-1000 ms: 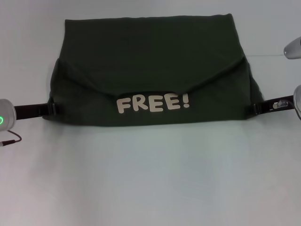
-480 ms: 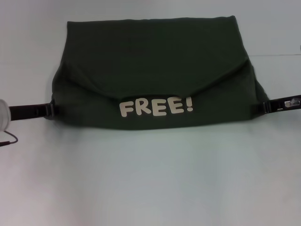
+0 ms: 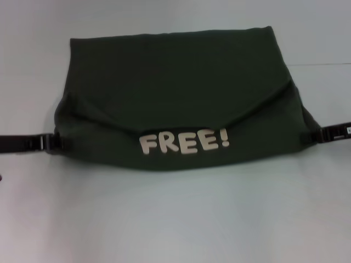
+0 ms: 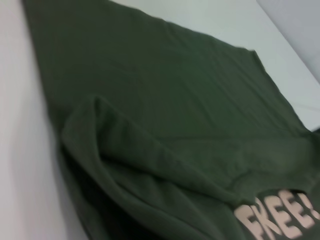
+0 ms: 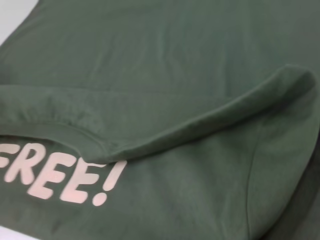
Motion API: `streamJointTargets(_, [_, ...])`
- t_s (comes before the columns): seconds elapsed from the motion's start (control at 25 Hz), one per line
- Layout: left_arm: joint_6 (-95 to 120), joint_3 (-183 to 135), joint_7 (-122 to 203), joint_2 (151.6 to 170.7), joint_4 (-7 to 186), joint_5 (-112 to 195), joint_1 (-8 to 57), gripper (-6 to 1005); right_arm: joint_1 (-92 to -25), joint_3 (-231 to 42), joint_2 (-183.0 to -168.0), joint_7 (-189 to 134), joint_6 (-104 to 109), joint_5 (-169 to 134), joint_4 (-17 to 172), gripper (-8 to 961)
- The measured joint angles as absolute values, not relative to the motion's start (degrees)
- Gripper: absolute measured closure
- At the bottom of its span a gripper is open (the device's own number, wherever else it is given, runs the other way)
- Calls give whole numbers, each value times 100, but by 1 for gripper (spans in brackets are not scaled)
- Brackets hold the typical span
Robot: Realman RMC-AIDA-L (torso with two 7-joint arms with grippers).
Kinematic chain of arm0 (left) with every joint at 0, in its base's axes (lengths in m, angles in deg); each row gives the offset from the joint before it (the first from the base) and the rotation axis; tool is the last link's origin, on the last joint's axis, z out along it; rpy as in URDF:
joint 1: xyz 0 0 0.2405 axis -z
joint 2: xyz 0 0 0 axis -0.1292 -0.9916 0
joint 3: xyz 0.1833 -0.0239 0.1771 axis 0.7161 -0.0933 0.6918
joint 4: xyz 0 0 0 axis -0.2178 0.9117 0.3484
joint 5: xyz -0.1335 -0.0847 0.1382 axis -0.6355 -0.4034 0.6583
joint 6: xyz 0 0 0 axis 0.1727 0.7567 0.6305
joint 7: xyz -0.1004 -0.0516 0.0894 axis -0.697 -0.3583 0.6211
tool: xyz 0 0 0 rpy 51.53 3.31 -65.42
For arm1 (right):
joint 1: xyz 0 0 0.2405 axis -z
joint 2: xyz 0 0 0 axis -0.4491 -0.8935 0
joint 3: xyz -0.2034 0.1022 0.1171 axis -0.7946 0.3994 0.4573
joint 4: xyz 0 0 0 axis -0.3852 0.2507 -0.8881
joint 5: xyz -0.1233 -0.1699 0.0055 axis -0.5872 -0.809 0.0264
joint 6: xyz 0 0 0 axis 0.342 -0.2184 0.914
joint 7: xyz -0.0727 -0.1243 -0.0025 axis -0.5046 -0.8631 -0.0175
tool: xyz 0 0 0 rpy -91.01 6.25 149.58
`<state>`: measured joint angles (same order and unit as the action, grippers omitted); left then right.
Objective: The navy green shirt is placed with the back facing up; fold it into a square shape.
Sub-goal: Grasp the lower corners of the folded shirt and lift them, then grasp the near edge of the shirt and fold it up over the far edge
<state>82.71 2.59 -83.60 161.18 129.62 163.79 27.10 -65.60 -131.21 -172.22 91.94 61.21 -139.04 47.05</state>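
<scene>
The navy green shirt (image 3: 175, 93) lies widthwise, "FREE!" lettering (image 3: 184, 141) toward the robot.

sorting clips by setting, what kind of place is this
Probably a lab or test bench, not a home: a bare pale table, one shirt laid out alone, and a robot gripper at each side of it.

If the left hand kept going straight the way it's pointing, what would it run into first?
The left hand points sideways into the edge of the navy green shirt, which it already meets, so more shirt fabric comes first. The right hand lies beyond, at the opposite edge.
</scene>
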Motion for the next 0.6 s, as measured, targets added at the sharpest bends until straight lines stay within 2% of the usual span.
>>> streamJointTargets(0.6, [9957, -220, -8358, 15951, 13405, 17439, 2693, 958, -5992, -12173, -17078, 8519, 7862, -13885, 4693, 896])
